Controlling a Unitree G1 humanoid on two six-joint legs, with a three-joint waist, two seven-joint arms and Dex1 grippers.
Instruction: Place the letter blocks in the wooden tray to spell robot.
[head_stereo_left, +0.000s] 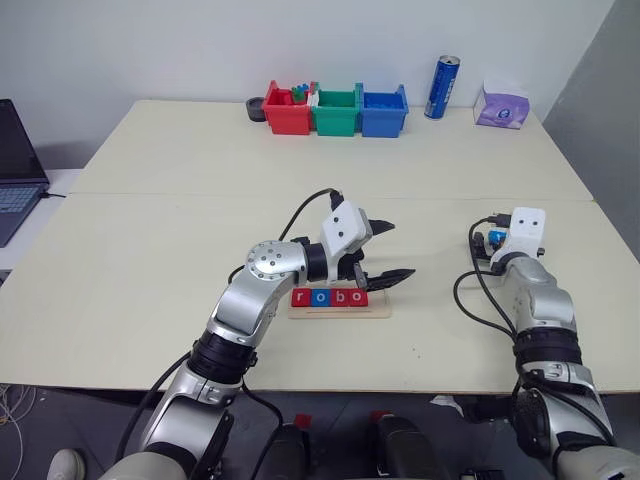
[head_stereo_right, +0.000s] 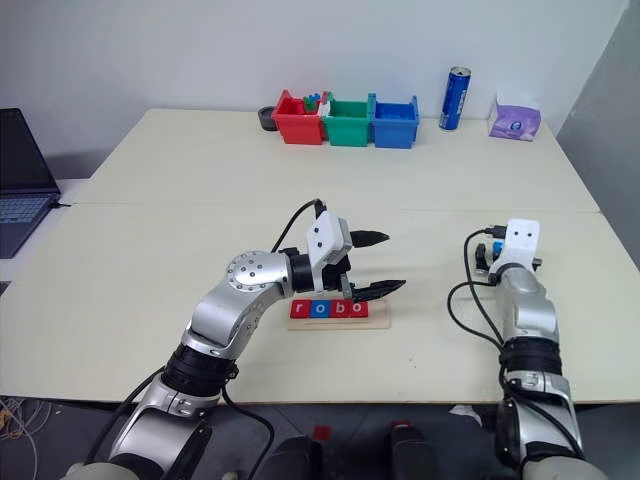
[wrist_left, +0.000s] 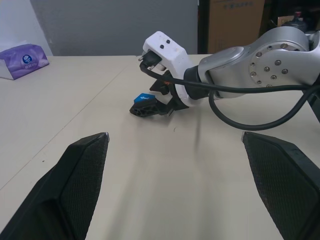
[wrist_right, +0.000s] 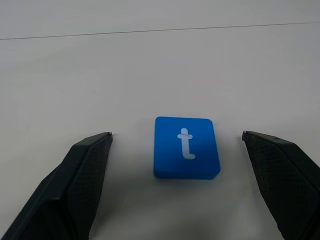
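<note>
1. On the near part of the table (head_stereo_left: 150, 230), I see the wooden tray (head_stereo_left: 340, 312) lying flat, close to the front edge.
2. Four letter blocks (head_stereo_left: 330, 297) sit in the tray in a row. I read r, o, b, o on them. They go red, blue, red, red, and they touch each other.
3. I see a bare bit of tray at the right end of the row.
4. My left gripper (head_stereo_left: 388, 250) hangs just behind the tray's right end. Its two black fingers are spread wide and nothing is between them. It points to the right, across the table.
5. Over on the right side of the table, well apart from the tray, lies the blue t block (wrist_right: 186, 147). It lies flat with its white letter facing up.
6. My right gripper (wrist_right: 177, 137) is at that block. Its fingers are spread wide, one on each side of the block. I see bare table between each finger and the block, so they are not touching it.
7. At the far edge of the table stand three bins side by side: a red bin (head_stereo_left: 287, 110), a green bin (head_stereo_left: 336, 112) and a blue bin (head_stereo_left: 383, 112).
8. To the right of the bins stand a blue can (head_stereo_left: 441, 87) and a purple tissue pack (head_stereo_left: 502, 105).
9. A laptop (head_stereo_left: 15, 165) sits at the far left.
</note>
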